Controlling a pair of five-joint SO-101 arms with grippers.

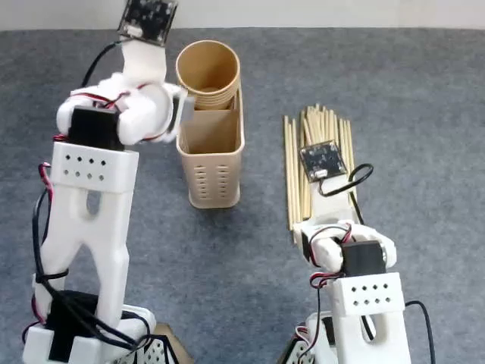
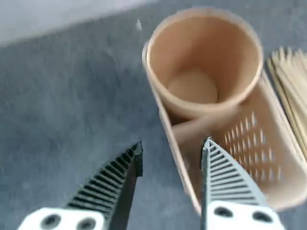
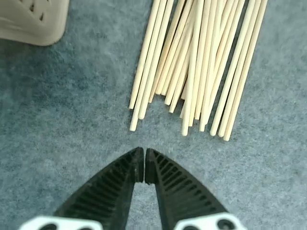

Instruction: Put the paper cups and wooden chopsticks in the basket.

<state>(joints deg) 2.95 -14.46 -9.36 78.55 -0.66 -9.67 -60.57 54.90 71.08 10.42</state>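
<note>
Left gripper [image 2: 172,142] hovers spread beside the basket [image 2: 268,158] of nested tan cups [image 2: 192,88]; right gripper [image 3: 144,151], closed, faces pale chopsticks [image 3: 196,62].

I count one basket [image 1: 214,182], divided into two compartments.

I count one stack of paper cups [image 1: 208,72]. Several nested rims show under the top cup, and I cannot fix the exact number of cups.

I count one pile of chopsticks [image 1: 292,167]. More than ten sticks can be told apart in the right wrist view, but they overlap, so I can give no exact figure.

I count two arms: the left arm [image 1: 91,189] and the right arm [image 1: 365,297]. Each carries one gripper, two in all: the left gripper [image 2: 173,142] and the right gripper [image 3: 144,151]. Each gripper has two fingers, four in all.
</note>
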